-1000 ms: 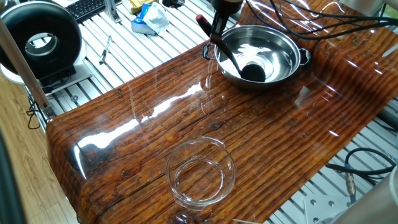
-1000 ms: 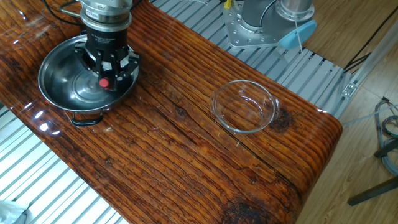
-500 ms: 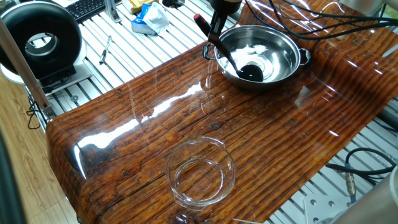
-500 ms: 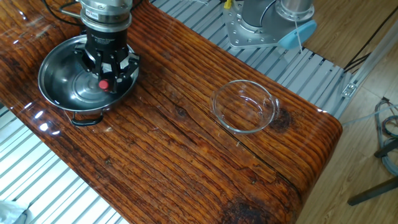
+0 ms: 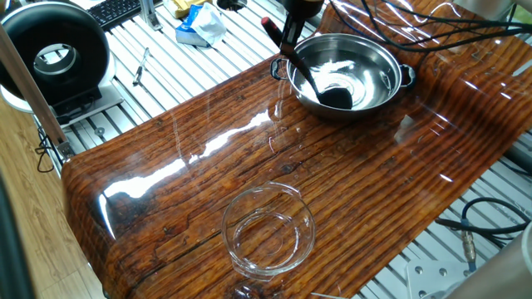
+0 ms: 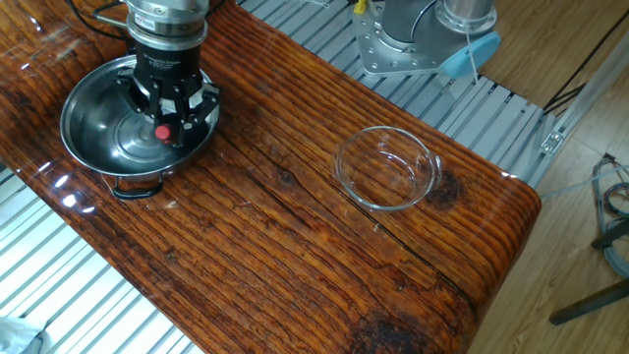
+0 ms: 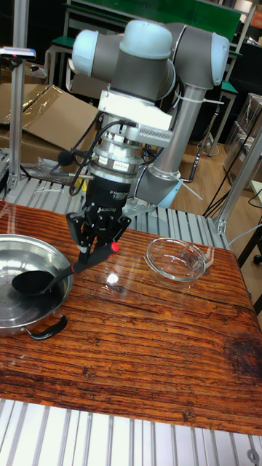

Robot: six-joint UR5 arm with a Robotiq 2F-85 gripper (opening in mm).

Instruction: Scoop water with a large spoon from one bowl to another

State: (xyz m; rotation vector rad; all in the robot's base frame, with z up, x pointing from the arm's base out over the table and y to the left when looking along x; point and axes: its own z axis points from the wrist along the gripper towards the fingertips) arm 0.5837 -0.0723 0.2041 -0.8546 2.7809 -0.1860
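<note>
Tall fixed view: jaws clamped around large spoon [image 7: 45,278] handle.

The cup of the large spoon [image 5: 336,97] now sits a little nearer the steel bowl's [image 5: 391,88] wall on the side facing the surface's middle than half a second ago, back close to where it lay a second ago. The bright reflections on the water [image 5: 345,73] have shifted, a broader white patch now showing behind the cup.

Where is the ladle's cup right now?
The ladle cup sits low inside the steel bowl, on the side toward the glass bowl; the gripper holds its handle.
</note>
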